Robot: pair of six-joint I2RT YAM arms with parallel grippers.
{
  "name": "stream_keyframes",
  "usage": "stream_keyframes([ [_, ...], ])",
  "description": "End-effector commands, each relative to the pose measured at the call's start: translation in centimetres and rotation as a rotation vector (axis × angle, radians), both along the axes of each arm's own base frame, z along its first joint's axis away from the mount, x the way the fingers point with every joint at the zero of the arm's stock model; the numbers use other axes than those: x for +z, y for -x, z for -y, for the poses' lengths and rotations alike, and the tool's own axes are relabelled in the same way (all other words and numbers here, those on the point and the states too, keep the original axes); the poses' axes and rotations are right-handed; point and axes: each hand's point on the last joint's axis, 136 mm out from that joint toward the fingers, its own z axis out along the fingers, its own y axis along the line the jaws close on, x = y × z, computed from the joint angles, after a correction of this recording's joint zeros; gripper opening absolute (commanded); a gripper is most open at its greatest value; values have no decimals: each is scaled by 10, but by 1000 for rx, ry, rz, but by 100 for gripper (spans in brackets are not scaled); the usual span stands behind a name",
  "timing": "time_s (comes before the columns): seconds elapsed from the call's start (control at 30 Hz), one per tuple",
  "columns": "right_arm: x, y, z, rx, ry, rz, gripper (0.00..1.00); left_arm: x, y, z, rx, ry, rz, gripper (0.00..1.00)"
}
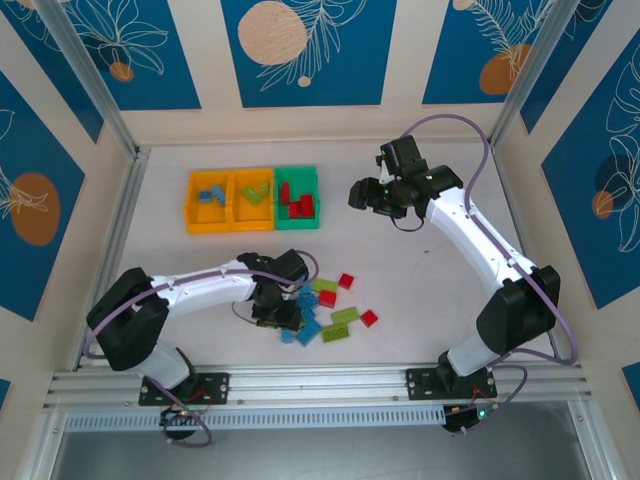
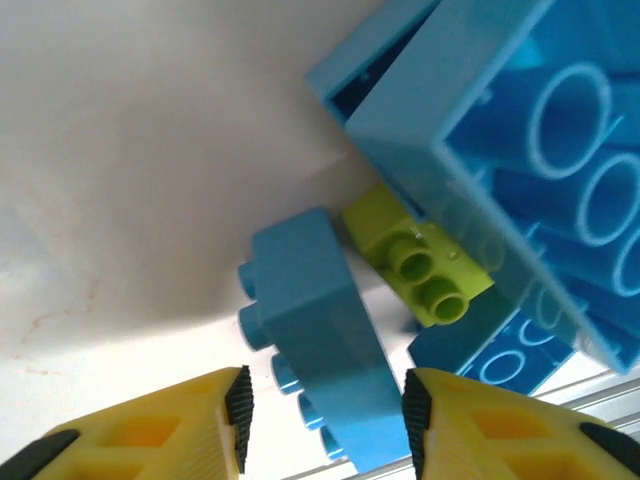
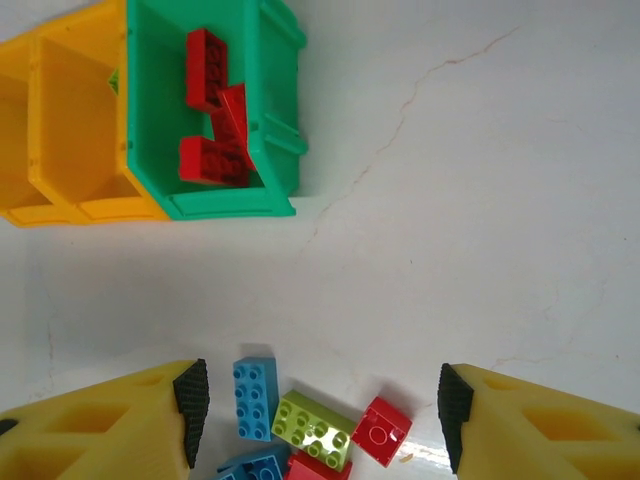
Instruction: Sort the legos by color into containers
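The desk (image 1: 420, 290) carries the three containers (image 1: 231, 200) along its far side, with red bricks (image 3: 215, 120) in the green one (image 3: 280, 110). My right gripper (image 3: 320, 405) hangs released near it. My left gripper (image 2: 325, 415) straddles a blue brick (image 2: 320, 330) among the loose legos (image 1: 330, 310); grasped or not, I can't tell.

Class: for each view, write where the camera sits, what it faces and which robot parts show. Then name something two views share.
Top: above and behind the bases, looking down on the table; left arm, left tool, right arm, right tool show.
Left wrist: on the left arm, close above a blue brick between its fingers.
Right wrist: on the right arm, facing down at a green bin and loose bricks; its fingers show.
Shared: green bin, top and right wrist.
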Motion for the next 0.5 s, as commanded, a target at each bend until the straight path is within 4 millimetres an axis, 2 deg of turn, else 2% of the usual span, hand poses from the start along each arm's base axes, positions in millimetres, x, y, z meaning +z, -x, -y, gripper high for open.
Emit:
stream_keyframes([
  [0.0, 17, -1, 1, 1, -23, 33, 65, -15, 3, -16, 12, -74, 4, 43],
  [0.2, 14, 3, 2, -5, -23, 20, 65, -27, 1, -26, 29, -102, 19, 41],
  [0.3, 16, 4, 2, -7, -31, 25, 65, -27, -3, -31, 36, -121, 33, 31],
  [0.37, 18, 4, 1, -5, -36, 28, 65, -23, -7, -30, 33, -114, 57, 25],
  [0.47, 23, 7, -1, 2, -44, 31, 65, -1, -22, -31, 40, -86, 153, 23],
])
